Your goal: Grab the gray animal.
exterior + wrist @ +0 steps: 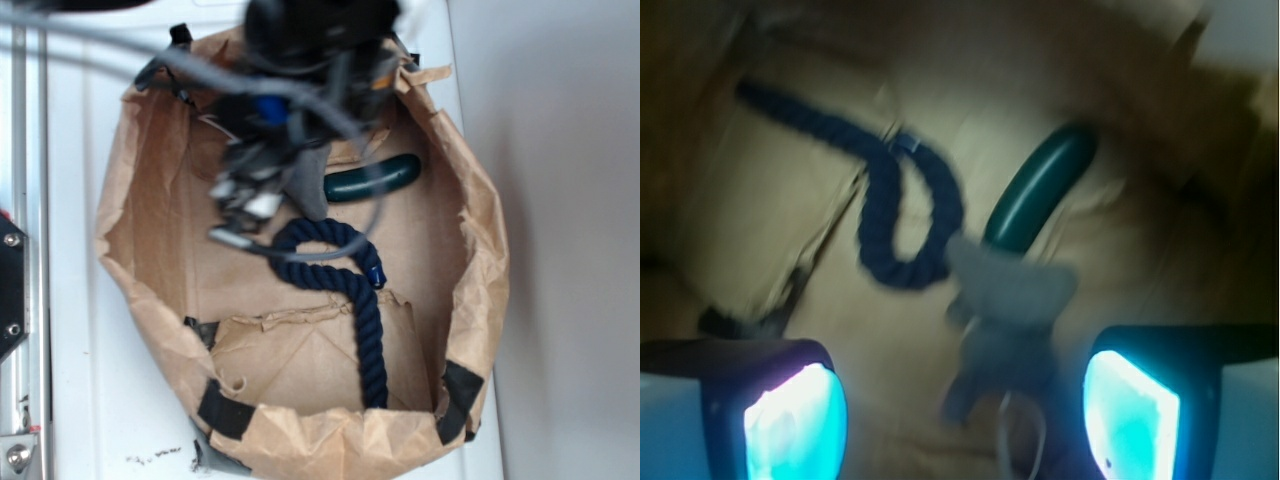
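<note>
Gripper (965,410): two fingertips (790,420) glowing cyan at the lower corners of the wrist view, standing wide apart with nothing clamped between them; in the exterior view the same gripper (245,215) shows only as a blurred dark mass of arm and cables over the upper part of the bag. Gray animal (1005,320): soft gray plush, lying on the brown paper floor in the gap between the fingertips, touched by neither so far as can be seen; broad ear flaps spread near its upper end, a thin pale string loop trailing from its lower end; facial detail too blurred to read. In the exterior view only a gray wedge of the gray animal (308,185) shows below the arm, just left of the green object. Navy rope (895,200): thick twisted cord, curled in a loop just left of the plush, its tail running off to the upper left; in the exterior view the navy rope (350,290) hooks round and runs down toward the near wall of the bag. Dark green cucumber-shaped object (1040,190): glossy, curved, lying just beyond the plush, its near end against or very close to the ears. Brown paper bag (480,260): crumpled, rolled-down rim, black tape patches, containing all items; stands on a white surface (90,400).
</note>
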`<state>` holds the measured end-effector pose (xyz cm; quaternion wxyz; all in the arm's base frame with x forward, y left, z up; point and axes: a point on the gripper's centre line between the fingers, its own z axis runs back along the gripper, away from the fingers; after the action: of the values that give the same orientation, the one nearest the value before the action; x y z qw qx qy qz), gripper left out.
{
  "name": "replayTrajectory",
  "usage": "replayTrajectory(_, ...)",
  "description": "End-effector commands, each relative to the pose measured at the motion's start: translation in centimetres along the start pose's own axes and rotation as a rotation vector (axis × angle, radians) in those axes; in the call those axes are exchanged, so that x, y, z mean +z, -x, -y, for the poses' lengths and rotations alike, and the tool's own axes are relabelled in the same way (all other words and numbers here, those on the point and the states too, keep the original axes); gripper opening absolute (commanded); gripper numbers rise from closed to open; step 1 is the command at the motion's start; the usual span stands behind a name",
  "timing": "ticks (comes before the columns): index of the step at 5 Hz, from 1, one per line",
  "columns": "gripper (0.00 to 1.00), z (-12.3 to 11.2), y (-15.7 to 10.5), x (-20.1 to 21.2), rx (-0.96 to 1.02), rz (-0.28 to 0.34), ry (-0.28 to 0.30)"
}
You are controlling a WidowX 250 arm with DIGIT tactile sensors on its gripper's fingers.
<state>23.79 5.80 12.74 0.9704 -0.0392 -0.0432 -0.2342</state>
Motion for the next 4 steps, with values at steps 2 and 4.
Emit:
replayTrajectory(2,1.00,0.0,0.0,1.2,0.006,0.038,-0.045)
replayTrajectory(4,1.00,0.6,-0.3,-0.9,0.018,0.085,-0.061)
